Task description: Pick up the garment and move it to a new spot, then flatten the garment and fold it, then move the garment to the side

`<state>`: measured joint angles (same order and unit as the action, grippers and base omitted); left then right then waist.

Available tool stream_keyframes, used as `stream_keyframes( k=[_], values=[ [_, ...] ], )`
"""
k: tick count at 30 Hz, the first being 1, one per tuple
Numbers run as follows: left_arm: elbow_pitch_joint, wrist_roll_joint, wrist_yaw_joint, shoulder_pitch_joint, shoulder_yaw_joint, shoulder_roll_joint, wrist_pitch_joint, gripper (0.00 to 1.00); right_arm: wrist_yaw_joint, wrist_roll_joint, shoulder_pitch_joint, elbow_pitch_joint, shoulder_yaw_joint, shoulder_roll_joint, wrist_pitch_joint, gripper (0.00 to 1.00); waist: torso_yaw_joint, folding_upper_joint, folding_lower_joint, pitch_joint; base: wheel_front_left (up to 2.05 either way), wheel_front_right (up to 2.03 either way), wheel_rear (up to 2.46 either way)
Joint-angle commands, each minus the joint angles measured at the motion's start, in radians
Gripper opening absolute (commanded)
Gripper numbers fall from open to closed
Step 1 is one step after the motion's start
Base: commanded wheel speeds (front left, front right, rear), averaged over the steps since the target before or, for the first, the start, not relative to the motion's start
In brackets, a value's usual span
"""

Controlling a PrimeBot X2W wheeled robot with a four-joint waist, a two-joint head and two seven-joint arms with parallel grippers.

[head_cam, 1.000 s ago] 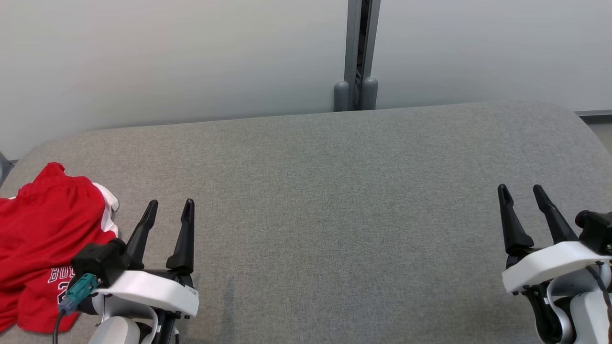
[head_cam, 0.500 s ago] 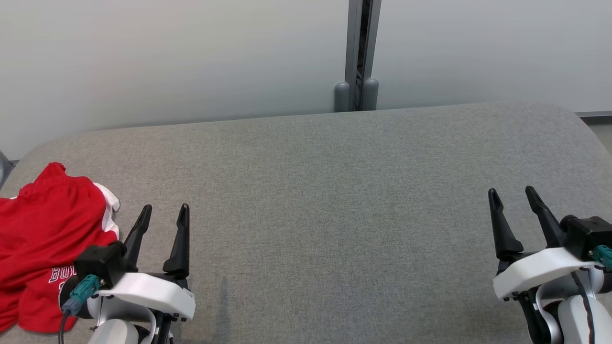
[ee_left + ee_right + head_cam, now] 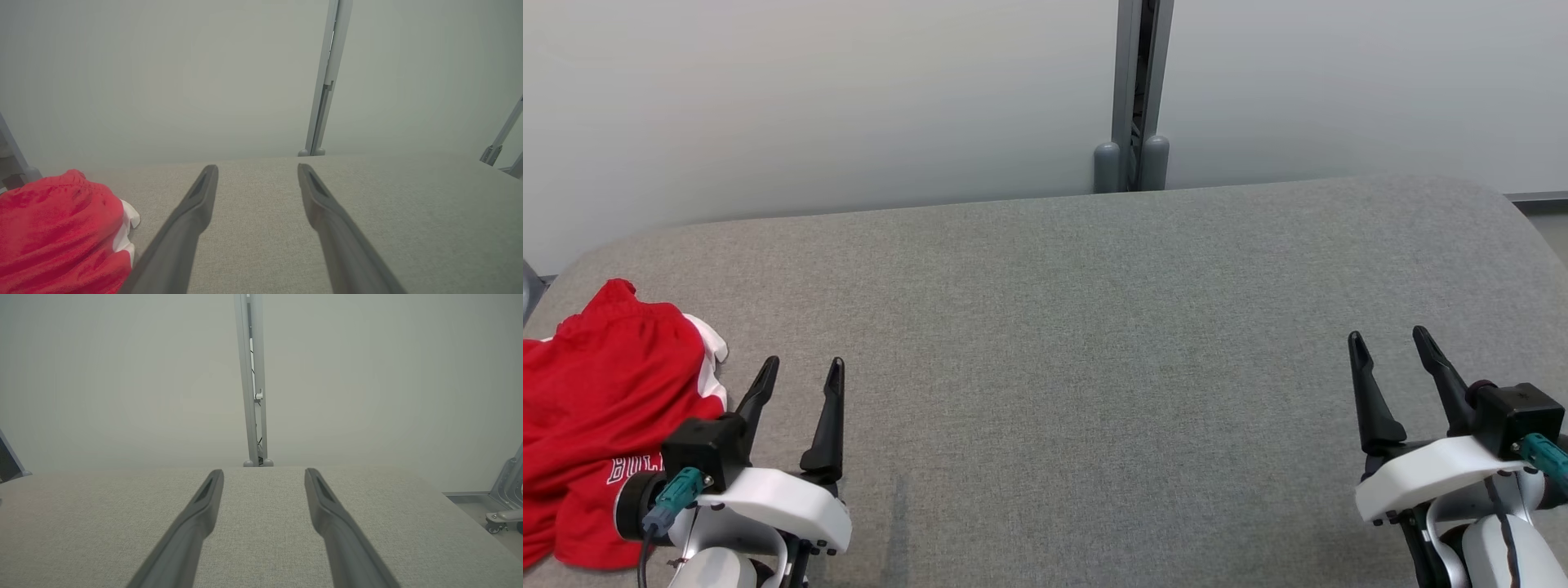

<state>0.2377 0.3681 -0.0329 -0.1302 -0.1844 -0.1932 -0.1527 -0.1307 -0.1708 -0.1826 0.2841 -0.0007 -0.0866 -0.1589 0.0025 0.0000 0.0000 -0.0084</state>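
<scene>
Two grippers are showing wide-open jaws here, and neither one is carrying anything. The left gripper (image 3: 802, 367) is hovering low at the near left of the grey pad (image 3: 1054, 327), fingers pointing away toward the far post (image 3: 1134, 90). The right gripper (image 3: 1387, 335) is mirroring it at the near right, well apart from the action. Moving outward, the garment (image 3: 596, 392) is lying in a crumpled red heap at the pad's left end, just beside the left gripper's outer finger, with a bit of white sleeve poking out toward it and part of the lettering peeking from under the wrist. Whether finger and cloth are touching, I cannot tell. The heap is running out past the left side of the head view, so how much is hanging near the pad's edge is anyone's guess. That is where I am seeing the trouble coming. A pick is looking like the next job, and a shallow pinch on one loose top fold could be letting the slick jersey slide free mid-lift. A push from the side instead of a clean close could be nudging the pile off the pad's rounded end. Grabbing a thick bunch could be bringing it up twisted, making the flattening harder. And the right arm is facing a long reach across to help.
</scene>
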Motion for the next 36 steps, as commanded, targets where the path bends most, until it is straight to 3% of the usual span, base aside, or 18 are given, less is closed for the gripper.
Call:
stream_keyframes(
  k=[1,13,36],
  values=[
    [-0.001,-0.021,-0.006,-0.004,0.002,-0.009,0.0,1.0,0.0,0.018,0.004,0.001,-0.001,-0.002,-0.012,1.0,0.0,0.0,0.0,-0.001,0.0,0.0,0.0],
    [0.0,-0.081,-0.016,-0.014,-0.005,-0.021,-0.003,1.0,0.0,0.083,0.011,0.008,0.013,0.007,-0.044,1.0,0.0,0.0,0.0,0.0,0.0,0.0,0.0],
    [-0.007,-0.044,-0.027,-0.013,-0.016,-0.014,0.001,1.0,0.0,0.052,0.003,0.03,-0.006,0.013,-0.053,1.0,0.012,0.0,0.0,-0.002,0.0,0.0,0.0]
  ],
)
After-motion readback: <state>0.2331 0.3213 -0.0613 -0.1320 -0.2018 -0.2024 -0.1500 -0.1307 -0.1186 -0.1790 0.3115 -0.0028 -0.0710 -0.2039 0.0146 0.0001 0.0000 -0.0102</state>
